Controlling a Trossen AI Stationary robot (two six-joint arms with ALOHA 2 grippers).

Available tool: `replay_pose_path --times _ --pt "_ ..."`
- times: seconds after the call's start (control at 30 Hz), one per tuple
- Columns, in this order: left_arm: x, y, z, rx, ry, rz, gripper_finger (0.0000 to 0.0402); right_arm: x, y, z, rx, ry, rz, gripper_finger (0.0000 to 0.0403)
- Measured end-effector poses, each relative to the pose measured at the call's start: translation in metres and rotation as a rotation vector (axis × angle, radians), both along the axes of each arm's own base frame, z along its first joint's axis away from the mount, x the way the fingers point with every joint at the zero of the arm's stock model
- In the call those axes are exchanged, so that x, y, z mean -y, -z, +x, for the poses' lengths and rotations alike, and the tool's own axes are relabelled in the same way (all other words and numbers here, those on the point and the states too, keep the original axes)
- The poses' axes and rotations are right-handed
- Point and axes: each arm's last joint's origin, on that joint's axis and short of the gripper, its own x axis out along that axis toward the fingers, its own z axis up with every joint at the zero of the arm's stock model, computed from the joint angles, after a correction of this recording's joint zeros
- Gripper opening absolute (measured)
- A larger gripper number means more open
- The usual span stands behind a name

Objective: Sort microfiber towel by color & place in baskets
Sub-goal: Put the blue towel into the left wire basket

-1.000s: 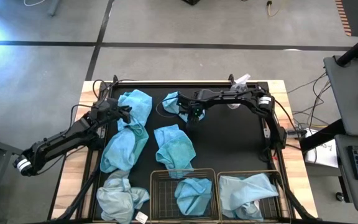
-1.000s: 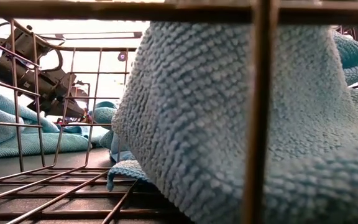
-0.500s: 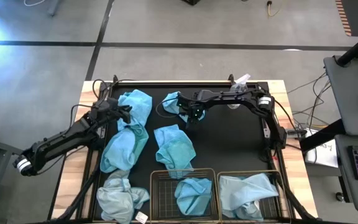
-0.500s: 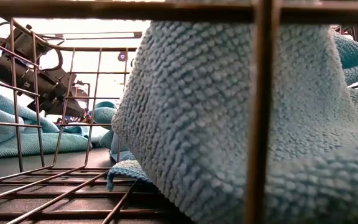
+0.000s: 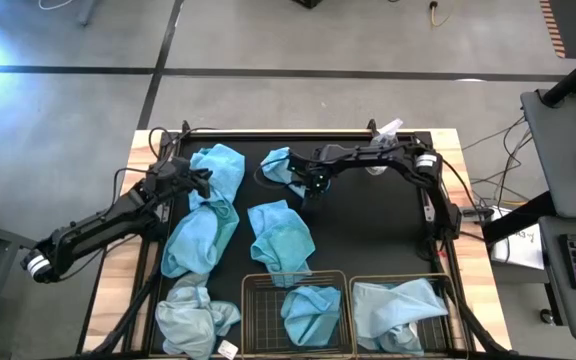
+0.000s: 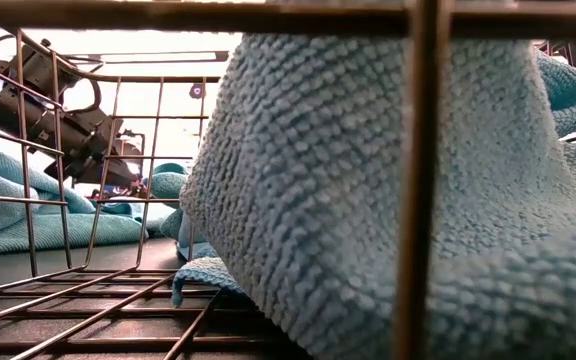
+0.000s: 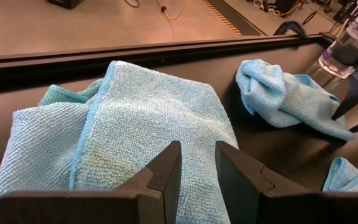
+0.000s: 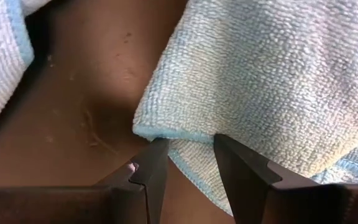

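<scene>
High view is showing two baskets (image 5: 295,287) each holding one towel (image 5: 311,310); five are waiting; right gripper (image 5: 311,187) fingers released around a towel edge, left gripper (image 5: 200,178) released.

My two dark fingers (image 8: 148,180) frame a pale sky-blue towel with a nubbly looped weave and a brighter blue stitched hem (image 8: 272,81). The mat beneath me is matte black (image 5: 368,230), framed by light striped wood (image 5: 113,300). Further off lie bright turquoise cloths (image 5: 208,215), one tinged greenish (image 5: 283,240), and a pale grey-blue crumpled one (image 5: 193,315). The dark bronze wire-mesh baskets (image 5: 258,300) show a square grid.
</scene>
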Motion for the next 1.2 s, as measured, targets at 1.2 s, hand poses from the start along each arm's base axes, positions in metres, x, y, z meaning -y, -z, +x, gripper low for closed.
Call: replay_pose_path --times 1.2 --pt "0.000 -0.001 0.000 0.010 -0.001 0.009 0.0084 0.005 0.000 0.004 0.011 0.109 0.021 0.0009"
